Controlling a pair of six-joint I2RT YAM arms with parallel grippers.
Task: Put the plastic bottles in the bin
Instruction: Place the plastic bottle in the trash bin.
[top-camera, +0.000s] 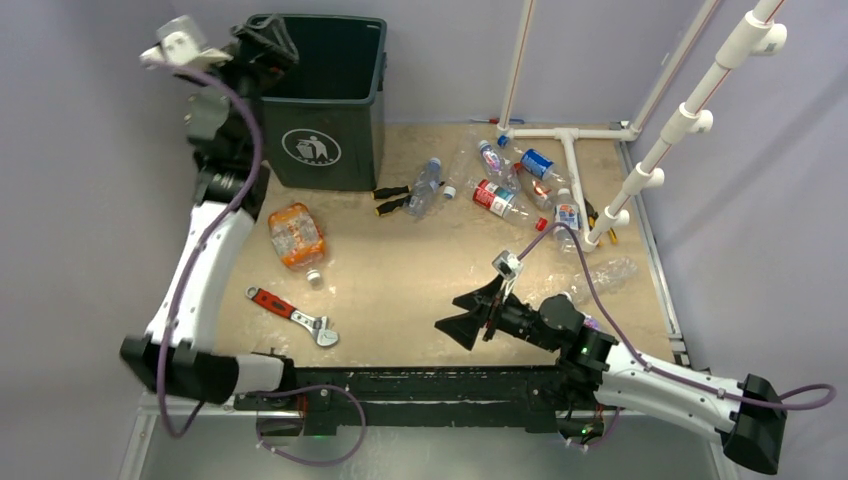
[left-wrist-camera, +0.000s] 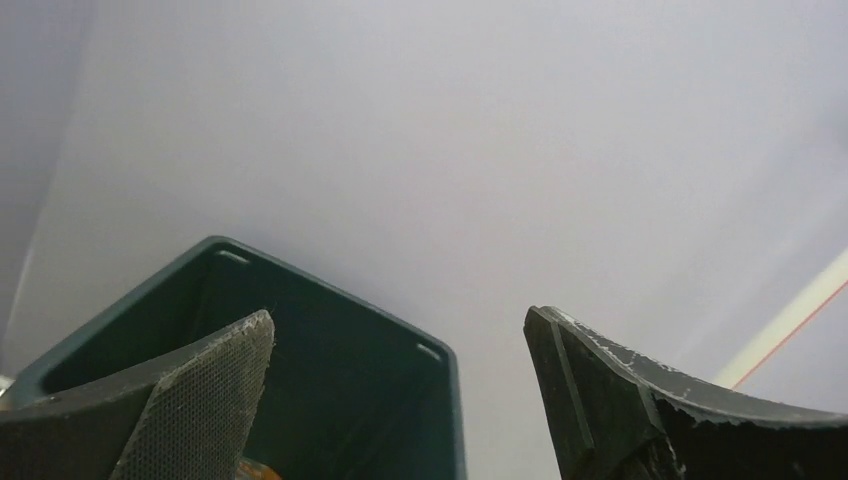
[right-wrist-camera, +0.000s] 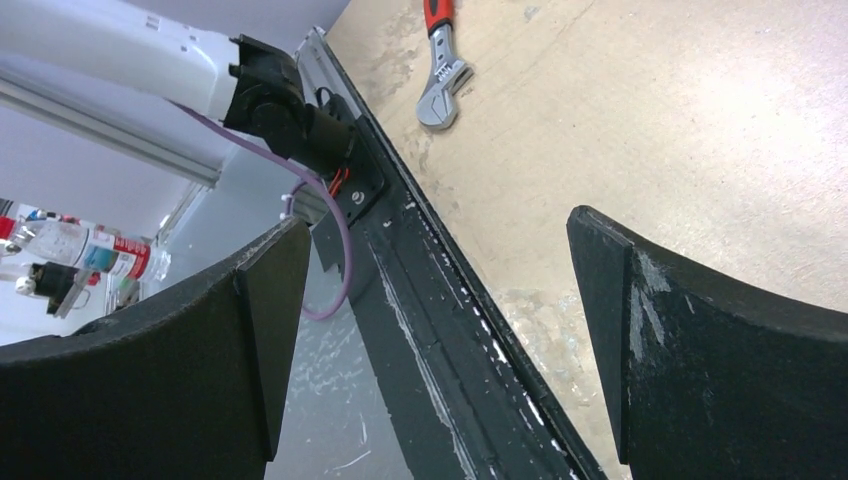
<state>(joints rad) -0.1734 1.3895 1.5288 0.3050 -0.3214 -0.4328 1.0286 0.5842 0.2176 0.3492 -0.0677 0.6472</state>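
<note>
The dark green bin (top-camera: 330, 95) with a white litter logo stands at the back left. My left gripper (top-camera: 262, 42) is open and empty, held high over the bin's left rim. In the left wrist view (left-wrist-camera: 400, 330) it looks into the bin (left-wrist-camera: 340, 390), where an orange scrap (left-wrist-camera: 250, 468) shows low down. An orange-labelled bottle (top-camera: 296, 236) lies in front of the bin and a clear bottle (top-camera: 425, 187) lies mid-table. Several bottles (top-camera: 515, 180) lie clustered at the back right. My right gripper (top-camera: 466, 315) is open and empty near the front edge (right-wrist-camera: 435, 300).
A red-handled wrench (top-camera: 295, 315) lies at the front left, also in the right wrist view (right-wrist-camera: 440, 60). Yellow-and-black screwdrivers (top-camera: 393, 198) lie beside the clear bottle. A white pipe frame (top-camera: 570, 135) stands at the back right. A crushed clear bottle (top-camera: 610, 272) lies near the right edge.
</note>
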